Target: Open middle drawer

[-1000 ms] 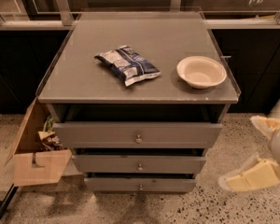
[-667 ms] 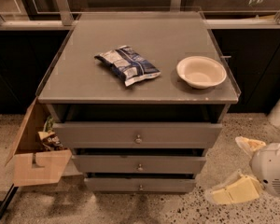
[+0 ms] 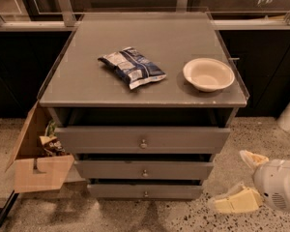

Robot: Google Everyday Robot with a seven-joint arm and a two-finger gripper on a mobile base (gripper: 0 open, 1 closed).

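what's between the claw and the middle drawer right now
Nothing: in the camera view only speckled floor separates the open claw, low at the cabinet's right, from the middle drawer.

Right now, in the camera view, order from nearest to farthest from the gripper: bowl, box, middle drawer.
The gripper is low at right, open.
1. middle drawer, just left of it.
2. bowl, on top, right side.
3. box, far left.
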